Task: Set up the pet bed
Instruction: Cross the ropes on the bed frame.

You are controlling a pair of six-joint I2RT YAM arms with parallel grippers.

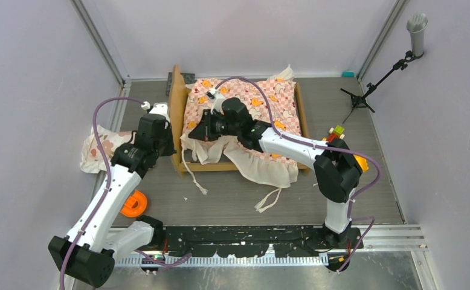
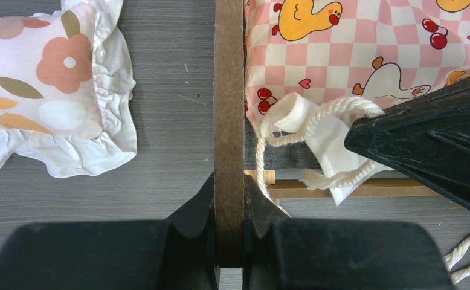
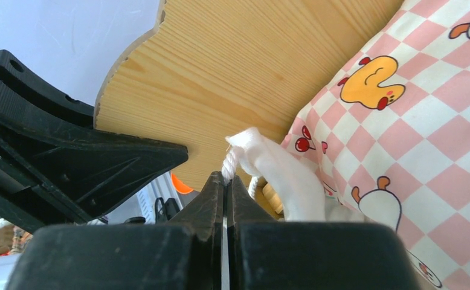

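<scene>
The pet bed [image 1: 177,96] holds a pink-checkered sheet [image 1: 281,103].

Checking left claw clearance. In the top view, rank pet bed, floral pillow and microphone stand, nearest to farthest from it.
1. pet bed: touching, its headboard is clamped in the left claw.
2. floral pillow: on the table just left of the claw, apart from it.
3. microphone stand: far right corner, beyond the whole bed.
</scene>
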